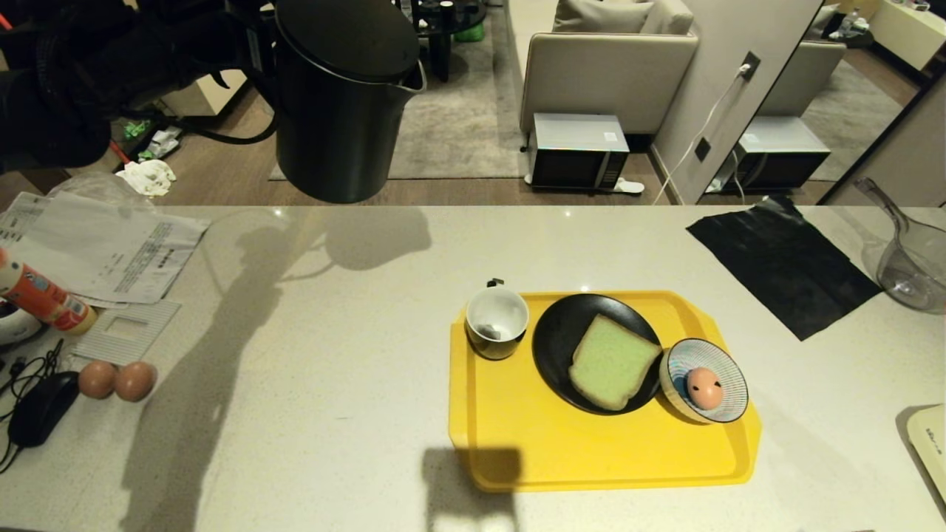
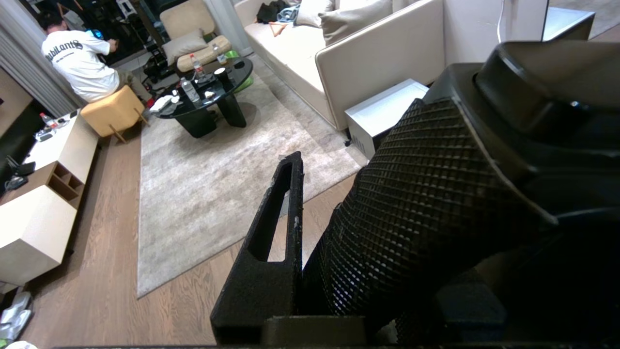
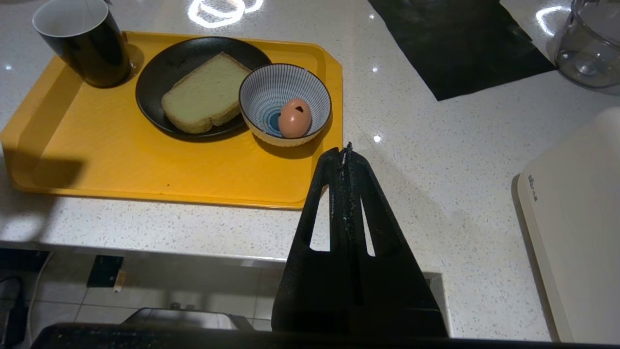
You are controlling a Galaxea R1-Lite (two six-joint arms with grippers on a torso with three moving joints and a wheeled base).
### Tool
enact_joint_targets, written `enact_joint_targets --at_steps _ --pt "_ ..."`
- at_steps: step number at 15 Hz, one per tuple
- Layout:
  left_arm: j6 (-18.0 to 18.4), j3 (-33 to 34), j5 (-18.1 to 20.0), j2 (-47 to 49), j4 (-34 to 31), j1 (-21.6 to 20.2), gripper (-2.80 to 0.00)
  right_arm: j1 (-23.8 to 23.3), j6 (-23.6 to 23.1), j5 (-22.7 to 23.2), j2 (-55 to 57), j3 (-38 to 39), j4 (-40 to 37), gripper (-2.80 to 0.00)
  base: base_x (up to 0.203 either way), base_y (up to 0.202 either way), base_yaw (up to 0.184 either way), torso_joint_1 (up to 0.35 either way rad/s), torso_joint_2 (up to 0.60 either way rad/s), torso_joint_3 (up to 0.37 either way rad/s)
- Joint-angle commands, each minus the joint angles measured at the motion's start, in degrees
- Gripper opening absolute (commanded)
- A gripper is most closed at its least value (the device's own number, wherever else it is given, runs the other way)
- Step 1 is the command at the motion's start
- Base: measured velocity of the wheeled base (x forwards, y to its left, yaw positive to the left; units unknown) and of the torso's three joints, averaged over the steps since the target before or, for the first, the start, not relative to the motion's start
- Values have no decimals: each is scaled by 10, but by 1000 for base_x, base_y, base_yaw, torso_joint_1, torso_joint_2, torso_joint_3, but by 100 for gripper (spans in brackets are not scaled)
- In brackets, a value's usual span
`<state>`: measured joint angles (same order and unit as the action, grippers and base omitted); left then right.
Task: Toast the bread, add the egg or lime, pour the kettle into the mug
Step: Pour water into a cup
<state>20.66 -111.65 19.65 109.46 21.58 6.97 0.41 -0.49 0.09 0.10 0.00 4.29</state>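
The pouring step looks to be the one in hand, with the food already set out. Nearest, low in the right wrist view, the right gripper (image 3: 347, 150) hangs idle off the counter's near edge with its fingers pressed together on nothing. Just past it the yellow tray (image 1: 517, 443) sits in the lower centre of the head view, carrying the striped bowl (image 1: 728, 366) with the spotted egg (image 1: 704, 387) inside, then the black plate (image 1: 554, 340) bearing the slice of bread (image 1: 612, 361), then the mug (image 1: 497, 322) at the tray's far left corner, upright and showing only a small dark bit inside. No lime shows anywhere. Farthest, in the upper left of the head view, the black kettle (image 1: 344, 103) hangs in the air, upright, well left of and beyond the mug; the left gripper (image 2: 310, 208) is clamped on its ribbed handle (image 2: 426, 203). The next move probably calls for carrying the spout rightward and nearer until it stands over the mug, then tipping gently. Only the left wrist view shows that clamp, plus a person seated at a coffee table far off; the head view shows the egg's dark spots clearly.
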Motion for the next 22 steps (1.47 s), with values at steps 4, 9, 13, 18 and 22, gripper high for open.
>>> enact_joint_targets --at_steps 4,9,13,18,22 --pt "3 0 1 -7 1 1 -280 0 0 0 1 15 0 -280 0 0 0 -61 127 61" --pt "3 0 1 -10 0 1 -280 0 -4 0 1 16 0 -280 0 0 0 -9 19 9" --pt "3 0 1 -13 0 1 -280 0 -13 2 0 16 -1 -280 0 0 0 62 -108 -56" --pt "8 0 2 -13 0 1 -280 0 -41 6 1 16 0 -280 0 0 0 62 -111 -55" --pt "16 0 3 -10 0 1 -280 0 -53 6 0 15 1 -280 0 0 0 65 -130 -61"
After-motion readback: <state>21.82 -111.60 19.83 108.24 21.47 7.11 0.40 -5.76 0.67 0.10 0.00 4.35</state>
